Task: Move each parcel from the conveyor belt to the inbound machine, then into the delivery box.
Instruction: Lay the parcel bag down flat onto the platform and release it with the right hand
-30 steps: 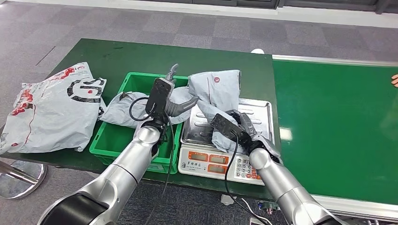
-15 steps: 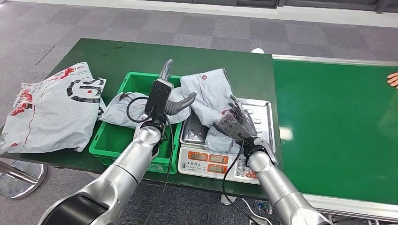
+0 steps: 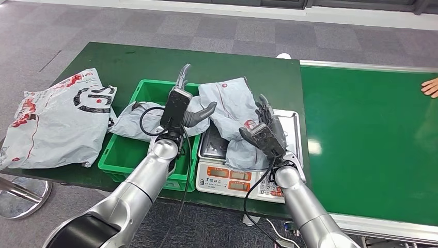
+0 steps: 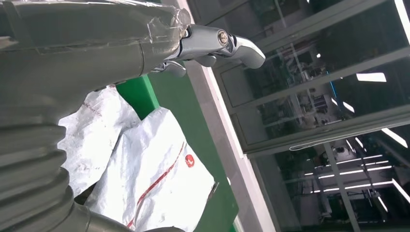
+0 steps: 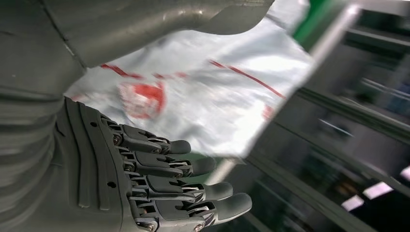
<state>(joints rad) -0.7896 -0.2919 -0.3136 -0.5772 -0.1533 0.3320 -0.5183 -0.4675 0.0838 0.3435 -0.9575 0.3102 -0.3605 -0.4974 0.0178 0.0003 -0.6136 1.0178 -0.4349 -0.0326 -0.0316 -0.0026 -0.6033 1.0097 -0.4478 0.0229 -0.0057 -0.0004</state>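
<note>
Broadly, largest first: the green table [image 3: 129,59] fills the left of the head view, and the green conveyor belt [image 3: 372,134] runs along its 3 o'clock side. A person's fingertips [image 3: 429,87] show at the belt's far right edge.

Big grey mail bag [image 3: 57,119] with red and black print lies flat at the table's 9 o'clock end, well apart from the scale.

Green box [image 3: 131,155] sits left of centre, touching or just beside the scale. A crumpled grey parcel [image 3: 135,121] lies inside it, draped over the left rim.

Scale [image 3: 243,173], steel pan on top and keypad panel at its 6 o'clock face, stands between box and belt.

Grey parcel [image 3: 232,111] with red logo rests on the scale pan, rumpled and tilted up, its upper end leaning toward 11 o'clock over the box's edge.

Left hand [image 3: 188,106] hovers above the box's right rim, fingers spread, thumb out toward the parcel, holding nothing.

Right hand [image 3: 266,126] is at the parcel's 3 o'clock side over the pan, fingers extended and apart; right wrist view shows fingers [image 5: 183,166] straight, beside the plastic rather than closed on it. Contact with the parcel: cannot tell.
</note>
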